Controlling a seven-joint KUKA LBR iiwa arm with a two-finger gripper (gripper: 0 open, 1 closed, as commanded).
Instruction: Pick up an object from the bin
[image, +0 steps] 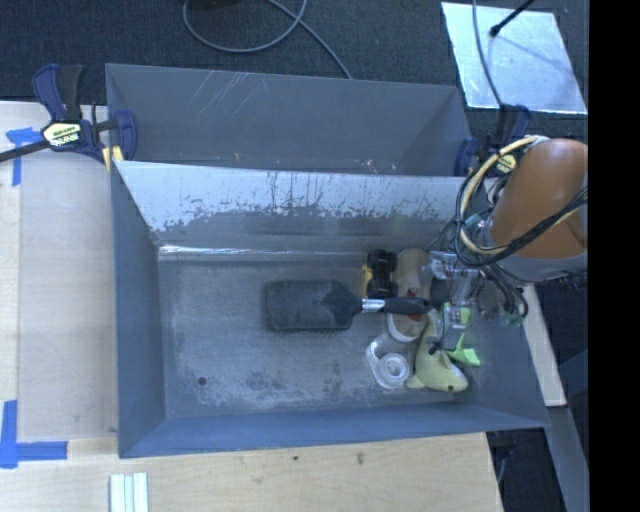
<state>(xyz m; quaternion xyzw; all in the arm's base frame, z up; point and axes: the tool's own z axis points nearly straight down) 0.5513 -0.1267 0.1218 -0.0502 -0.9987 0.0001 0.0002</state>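
Closest to me, a pale yellow-green lump (440, 375) and a clear plastic ring (388, 368) sit in the bin's (140, 330) front-right corner. Gripper (452, 325) hangs right over that lump, can't tell if it's wide or narrow. Black brush (305, 305) lies mid-floor.

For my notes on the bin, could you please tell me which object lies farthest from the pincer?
The dark rectangular block in the middle of the bin; the other things are heaped at the right by the pincer.
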